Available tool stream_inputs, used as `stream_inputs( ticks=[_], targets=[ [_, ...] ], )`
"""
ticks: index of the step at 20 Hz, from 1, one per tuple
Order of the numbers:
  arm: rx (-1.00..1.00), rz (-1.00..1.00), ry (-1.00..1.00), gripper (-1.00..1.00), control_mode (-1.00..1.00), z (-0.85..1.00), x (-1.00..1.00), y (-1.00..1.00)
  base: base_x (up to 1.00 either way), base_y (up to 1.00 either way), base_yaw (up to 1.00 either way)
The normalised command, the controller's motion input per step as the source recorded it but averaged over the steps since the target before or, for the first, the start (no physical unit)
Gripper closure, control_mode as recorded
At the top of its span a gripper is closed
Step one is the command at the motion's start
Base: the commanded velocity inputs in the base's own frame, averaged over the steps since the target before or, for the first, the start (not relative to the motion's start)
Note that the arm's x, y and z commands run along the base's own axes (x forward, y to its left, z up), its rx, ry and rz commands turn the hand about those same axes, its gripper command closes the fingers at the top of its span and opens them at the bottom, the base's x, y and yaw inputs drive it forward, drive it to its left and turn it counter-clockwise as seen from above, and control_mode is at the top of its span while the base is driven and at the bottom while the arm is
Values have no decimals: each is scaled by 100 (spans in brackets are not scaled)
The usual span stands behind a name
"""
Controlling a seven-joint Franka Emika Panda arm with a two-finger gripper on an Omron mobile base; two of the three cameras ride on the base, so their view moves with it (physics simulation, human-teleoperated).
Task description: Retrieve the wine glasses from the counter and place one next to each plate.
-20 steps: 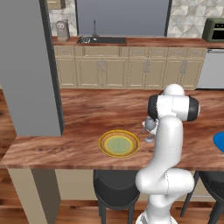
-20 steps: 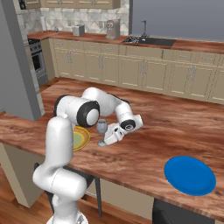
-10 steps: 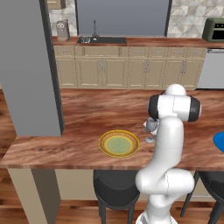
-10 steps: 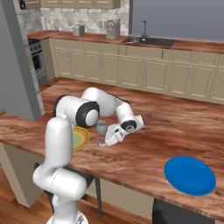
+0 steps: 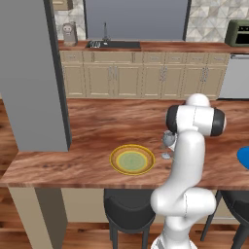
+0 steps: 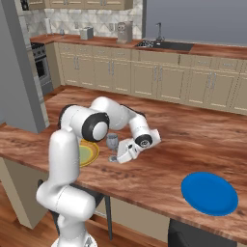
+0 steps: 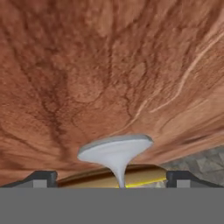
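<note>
One wine glass (image 6: 112, 144) stands upright on the wooden bar top (image 6: 193, 140), just right of the yellow-rimmed plate (image 6: 89, 153). My gripper (image 6: 118, 154) reaches low at the glass's stem from the right, open. In the hand view the glass's round foot (image 7: 116, 150) and thin stem sit midway between my two spread fingertips (image 7: 42, 178), with a clear gap on each side, and the plate's yellow rim (image 7: 140, 175) lies behind. In the left base view the glass (image 5: 168, 140) peeks out beside my arm, right of the plate (image 5: 132, 159). The blue plate (image 6: 210, 193) lies far right.
The counter (image 5: 146, 46) with sink (image 5: 113, 44) and beige cabinets runs along the back wall. A grey pillar (image 5: 34, 73) stands on the bar top's left end. Dark stools (image 5: 127, 214) sit under its near edge. A toaster oven (image 5: 237, 33) is at back right.
</note>
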Motion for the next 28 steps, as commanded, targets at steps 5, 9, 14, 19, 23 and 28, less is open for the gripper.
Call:
stream_inputs(
  ticks=[5,9,14,19,23,28],
  targets=[
    [-1,-4,0,-100,-100,0,-2,-33,0,0,0],
    [-4,-17,-3,-100,-100,0,-6,-26,0,0,0],
    [-4,-21,-12,-100,-100,8,-58,-1,0,0,0],
    [-8,-19,-20,-100,-100,50,-69,23,0,0,0],
    [-10,-8,-15,-100,-100,88,-41,15,0,0,0],
    [-4,0,-3,-100,-100,99,-28,10,0,0,0]
  ],
)
